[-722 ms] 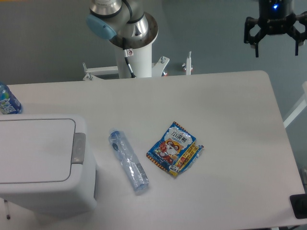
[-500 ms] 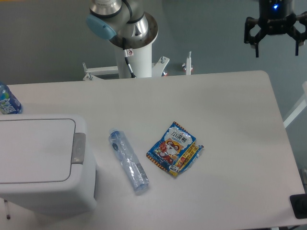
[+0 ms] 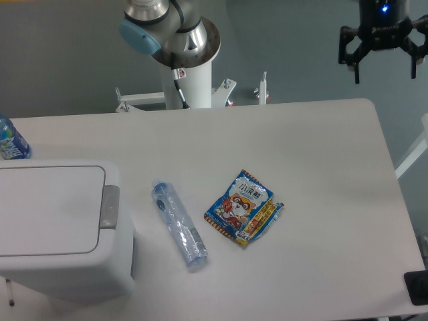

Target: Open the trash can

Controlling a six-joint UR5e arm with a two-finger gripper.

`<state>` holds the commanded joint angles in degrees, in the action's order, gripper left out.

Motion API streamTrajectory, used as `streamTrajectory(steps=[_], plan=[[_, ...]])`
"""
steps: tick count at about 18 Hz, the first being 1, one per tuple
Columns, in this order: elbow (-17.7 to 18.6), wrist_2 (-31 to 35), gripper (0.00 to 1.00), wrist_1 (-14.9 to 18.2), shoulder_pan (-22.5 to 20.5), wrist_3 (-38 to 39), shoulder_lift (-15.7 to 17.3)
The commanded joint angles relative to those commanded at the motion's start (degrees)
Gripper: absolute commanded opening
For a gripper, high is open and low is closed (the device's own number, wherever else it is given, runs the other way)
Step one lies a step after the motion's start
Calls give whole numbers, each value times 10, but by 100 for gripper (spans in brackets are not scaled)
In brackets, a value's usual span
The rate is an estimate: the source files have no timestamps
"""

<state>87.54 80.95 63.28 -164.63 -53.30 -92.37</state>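
Observation:
The trash can [image 3: 60, 224] is a big white boxy bin at the table's front left, its flat lid down and a grey push-button strip [image 3: 110, 206] along the lid's right edge. My gripper [image 3: 384, 70] hangs high at the top right, beyond the table's far right corner, far from the bin. Its black fingers [image 3: 357, 61] are spread wide and hold nothing.
An empty clear plastic bottle [image 3: 178, 223] lies on the table just right of the bin. A colourful snack packet [image 3: 243, 208] lies near the table's middle. A blue-labelled bottle [image 3: 10, 140] stands at the left edge behind the bin. The arm's white base column [image 3: 184, 73] rises behind the far edge.
The gripper has drifted very slightly up and to the left. Nothing on the table has moved.

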Motion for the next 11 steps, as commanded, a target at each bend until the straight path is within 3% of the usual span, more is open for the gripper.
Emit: streamTrajectory(steps=[6, 11], plan=[[-8, 0, 100, -45, 93, 193, -15], [-25, -2, 100, -48, 165, 368, -32]])
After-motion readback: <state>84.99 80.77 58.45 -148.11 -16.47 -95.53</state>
